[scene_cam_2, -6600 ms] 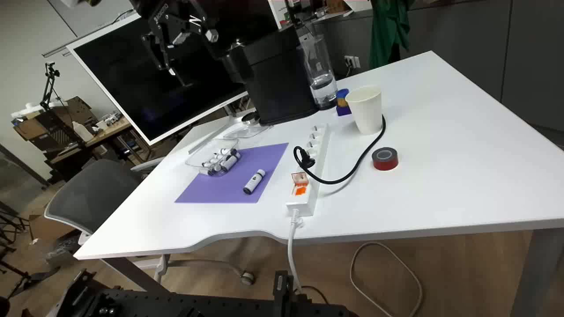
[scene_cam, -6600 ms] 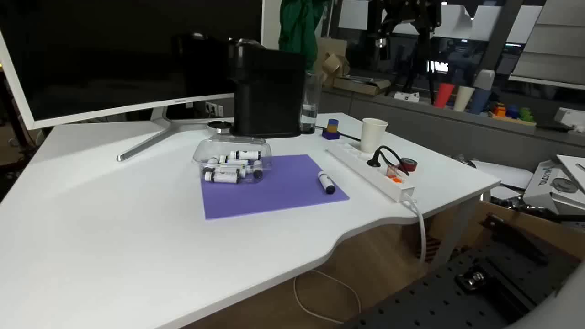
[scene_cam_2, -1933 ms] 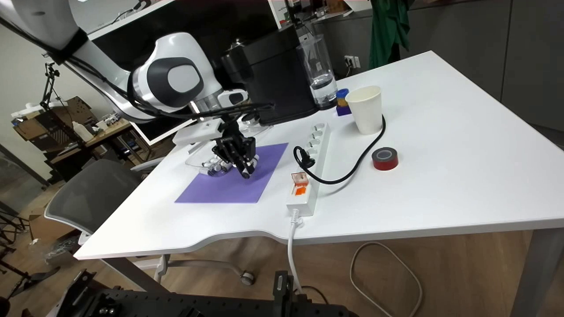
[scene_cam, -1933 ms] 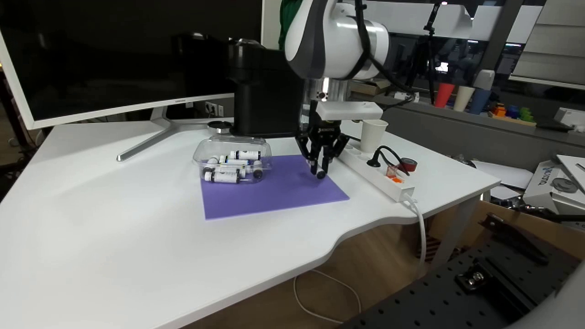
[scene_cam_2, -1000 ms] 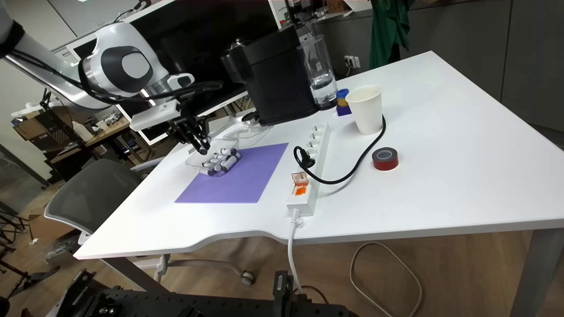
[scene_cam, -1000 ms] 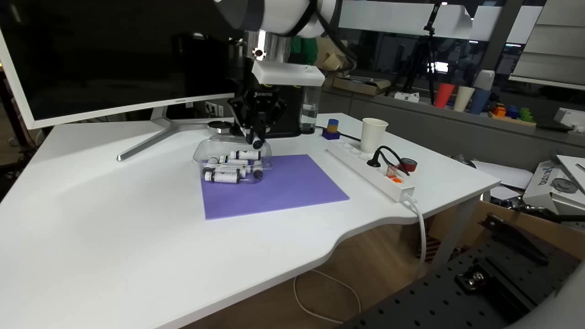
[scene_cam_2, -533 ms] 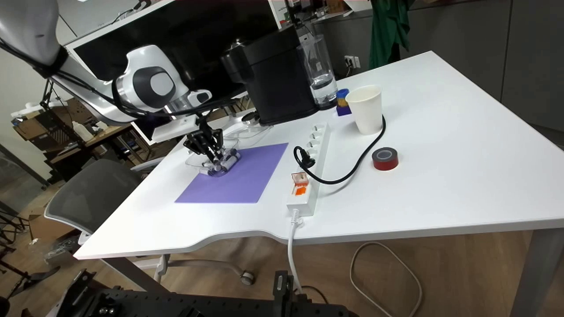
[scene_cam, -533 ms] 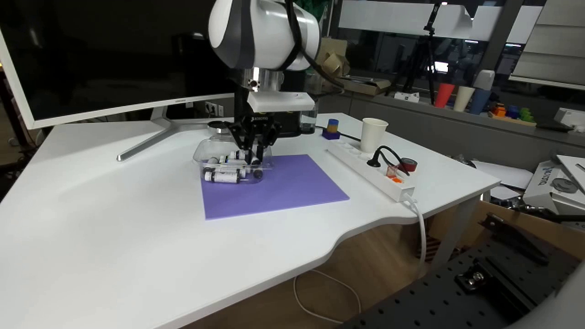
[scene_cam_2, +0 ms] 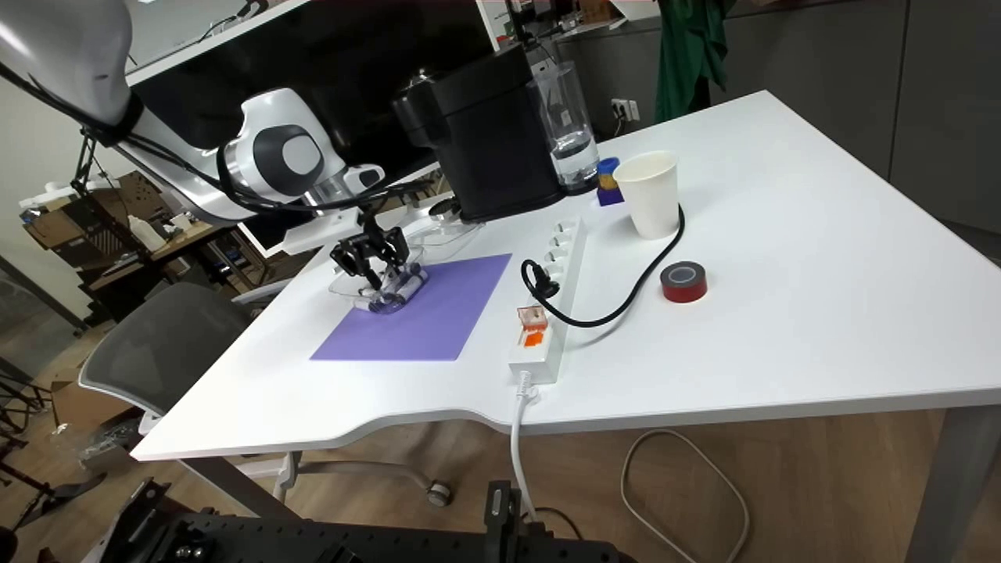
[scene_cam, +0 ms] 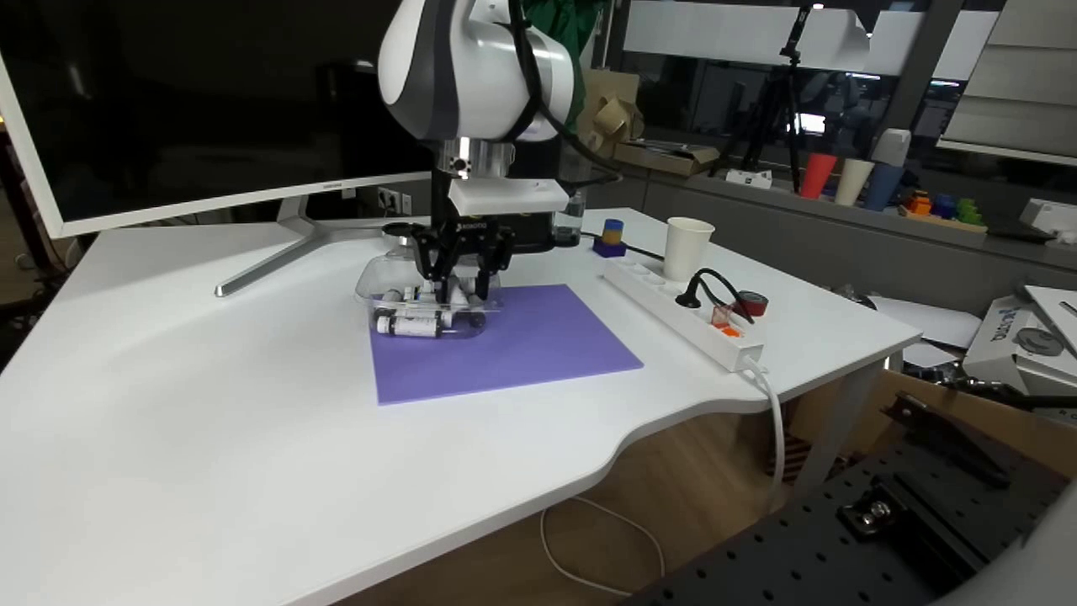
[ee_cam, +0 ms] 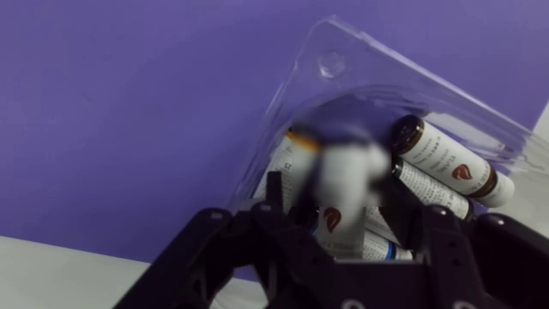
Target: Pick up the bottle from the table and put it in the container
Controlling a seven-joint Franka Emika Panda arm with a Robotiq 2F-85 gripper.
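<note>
White desk point(scene_cam: 278, 454) before a dark monitor point(scene_cam: 210, 101); purple mat point(scene_cam: 522, 353) on it, and a clear plastic container point(scene_cam: 383, 273) standing partly on that mat, other bottles point(scene_cam: 410, 326) heaped inside.

Pincer point(scene_cam: 462, 295) down in the container in both exterior views. Main change over the last half second: its fingers point(ee_cam: 405, 216) have spread. They were close together then; the wrist view now has them well parted, one either side of the bottle point(ee_cam: 343, 197), with room to spare at least on one flank. Reads as a release; nothing appears gripped.

Bottle: within the container, between the fingers, on or just above the others. Leaf mark point(ee_cam: 332, 219) on its label readable, upper part smeared, so cannot tell whether it has settled or is still dropping. Earlier it lay on the mat, toward the power strip point(scene_cam: 673, 316); the carry across is done.

For the task: judged all but complete, the putting-in at its very end. Left to do, by my reckoning, is a straight lift out, fingers kept wide. Risk: sideways drift could catch the thin container or drag a loose bottle up with it.
</note>
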